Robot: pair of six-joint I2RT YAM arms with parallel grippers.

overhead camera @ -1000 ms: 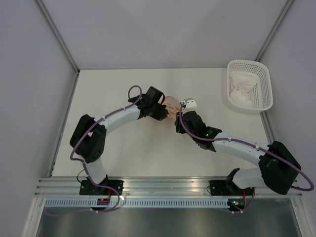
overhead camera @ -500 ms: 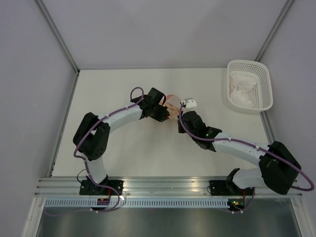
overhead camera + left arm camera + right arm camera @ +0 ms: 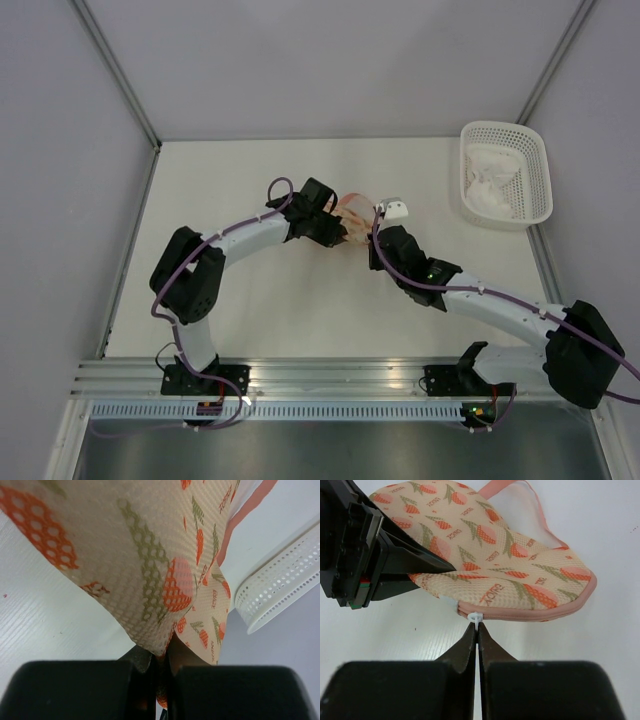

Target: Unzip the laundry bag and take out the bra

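Note:
The laundry bag [image 3: 352, 213] [image 3: 495, 555], cream mesh with orange prints and salmon-pink trim, hangs above mid-table between the two arms, its zipper closed. My left gripper [image 3: 162, 667] [image 3: 336, 231] is shut on a fold of the bag's edge. Its black fingers [image 3: 427, 565] show at the bag's left end in the right wrist view. My right gripper [image 3: 476, 630] [image 3: 371, 238] is shut on the small white zipper pull [image 3: 477, 617] at the left end of the pink zipper seam. The bra is hidden.
A white lattice basket [image 3: 540, 175] [image 3: 280, 587] stands at the back right with white cloth [image 3: 492, 187] in it. The bag's pink loop strap [image 3: 535, 500] arches above the table behind the bag. Grey walls enclose the table on three sides.
My right gripper has shut on the zipper pull, and its arm has shifted slightly right. The left gripper keeps its hold on the bag.

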